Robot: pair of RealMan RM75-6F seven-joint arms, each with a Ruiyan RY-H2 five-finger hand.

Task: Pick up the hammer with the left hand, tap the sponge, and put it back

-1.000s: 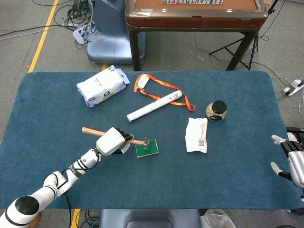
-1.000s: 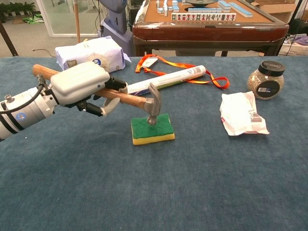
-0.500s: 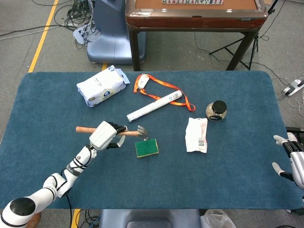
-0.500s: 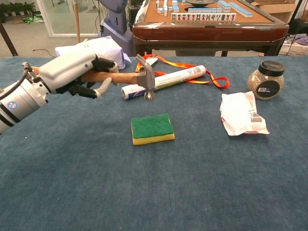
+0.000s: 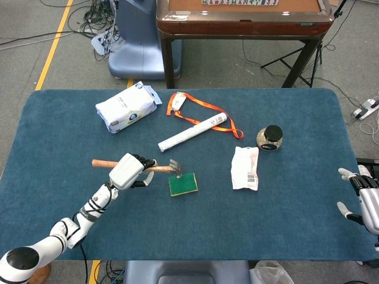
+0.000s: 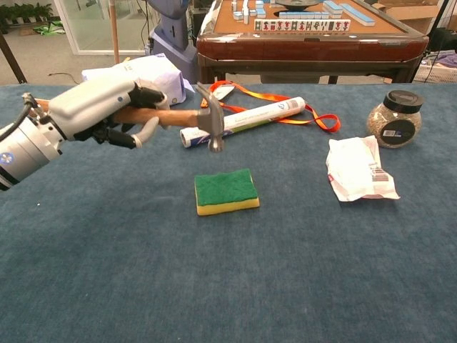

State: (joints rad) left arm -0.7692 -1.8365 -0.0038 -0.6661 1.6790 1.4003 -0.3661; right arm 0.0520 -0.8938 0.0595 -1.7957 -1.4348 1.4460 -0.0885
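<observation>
Left arm extends from the near-left corner; left hand [image 5: 128, 171] raised, fingers [image 6: 146, 129] wrapped closed. Right hand [image 5: 361, 200] at the right edge, fingers spread.

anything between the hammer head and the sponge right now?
Nothing. In the chest view the hammer, held by the left robot hand, has its head raised above the sponge; only air and bare blue table show between them.

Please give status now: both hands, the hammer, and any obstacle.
Left hand grips hammer, head raised above sponge, not touching. Right hand open at table edge, holding nothing. Nothing between hammer and sponge.
</observation>
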